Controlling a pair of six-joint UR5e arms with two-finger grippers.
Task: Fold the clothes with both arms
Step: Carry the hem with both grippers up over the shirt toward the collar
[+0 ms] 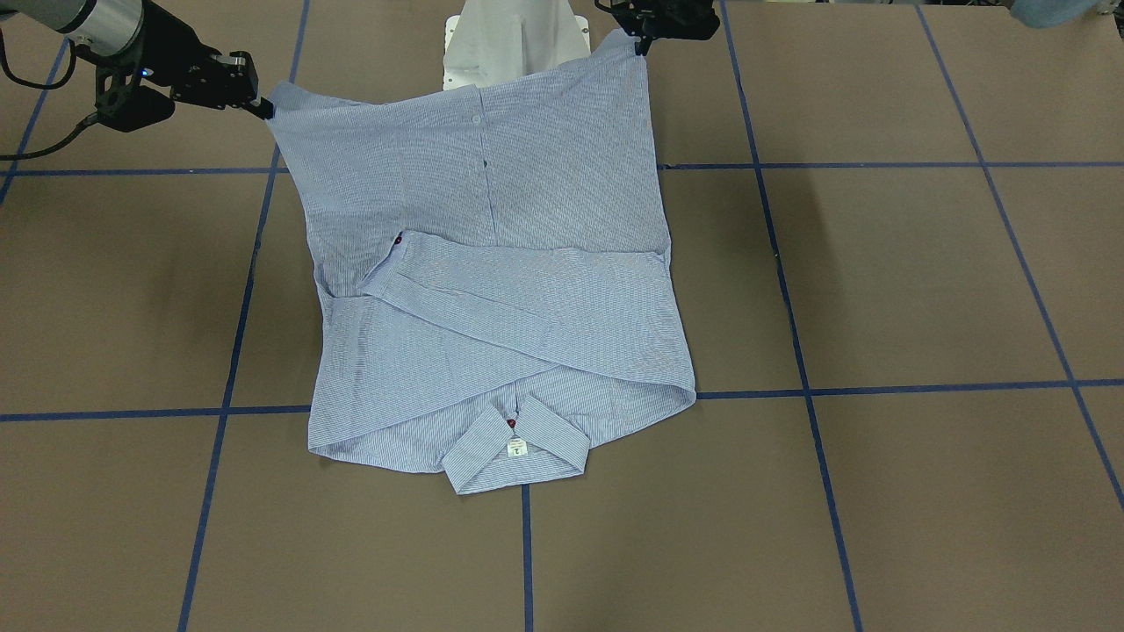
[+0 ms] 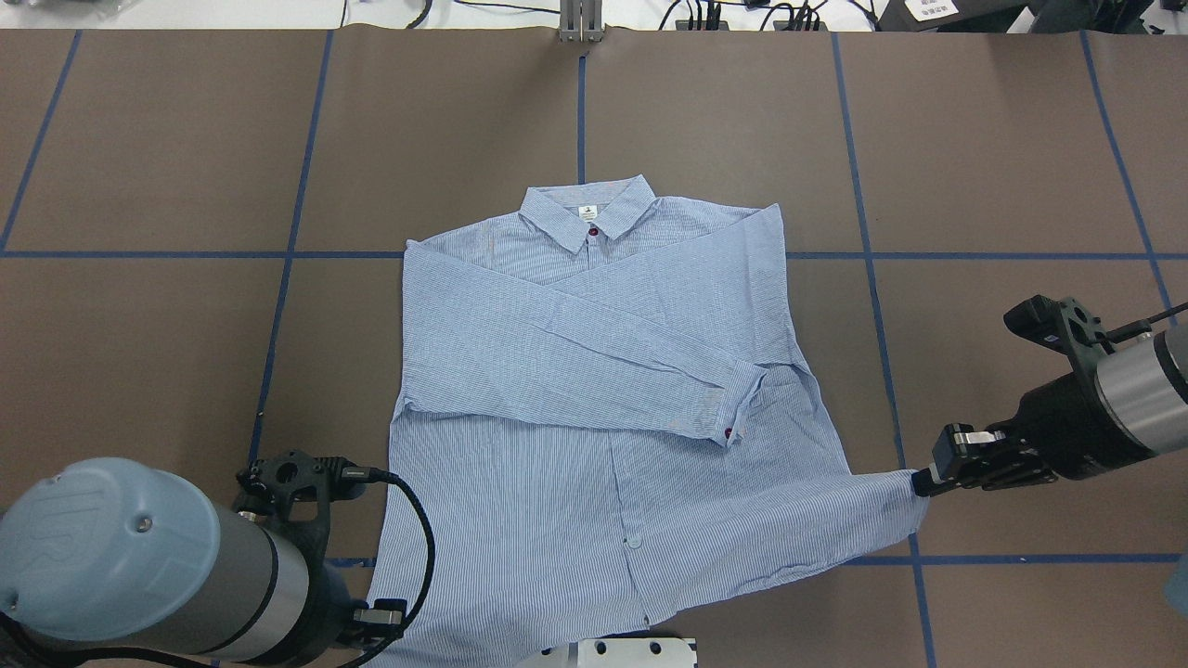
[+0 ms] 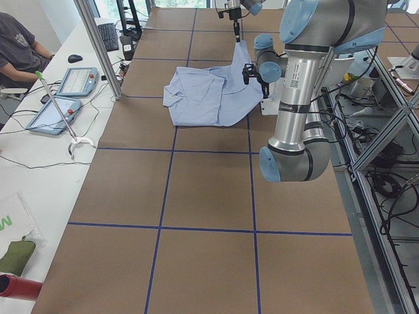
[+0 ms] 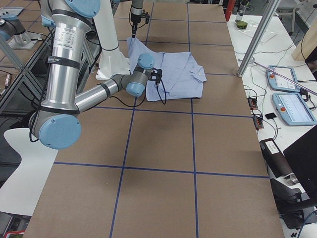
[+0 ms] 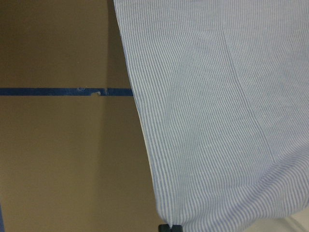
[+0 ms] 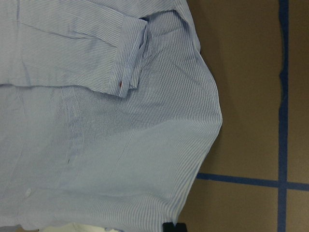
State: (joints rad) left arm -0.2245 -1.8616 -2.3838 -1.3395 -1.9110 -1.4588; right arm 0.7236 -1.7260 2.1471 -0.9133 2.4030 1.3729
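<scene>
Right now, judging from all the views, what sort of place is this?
Probably a robotics lab: a left arm and right arm at a tape-gridded table, control tablets on a side bench, aluminium framing.

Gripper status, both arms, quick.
Left gripper: closed, pinching one hem corner of the shirt.
Right gripper: closed, pinching the other hem corner.
</scene>
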